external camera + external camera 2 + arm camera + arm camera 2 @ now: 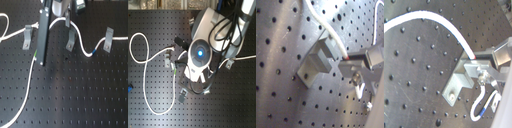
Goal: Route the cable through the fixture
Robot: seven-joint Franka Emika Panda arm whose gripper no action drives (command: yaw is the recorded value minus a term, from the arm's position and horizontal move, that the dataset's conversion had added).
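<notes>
The claw (476, 62) is clamped on the cable (429, 21) directly over a metal clip (459, 82); the cable's long axis trails away across the desk (409, 75).

Looking low across the perforated board (75, 100) in the first exterior view; gazing straight down in the second exterior view; both wrist views hugging one clip (316, 62), sharing it.
</notes>
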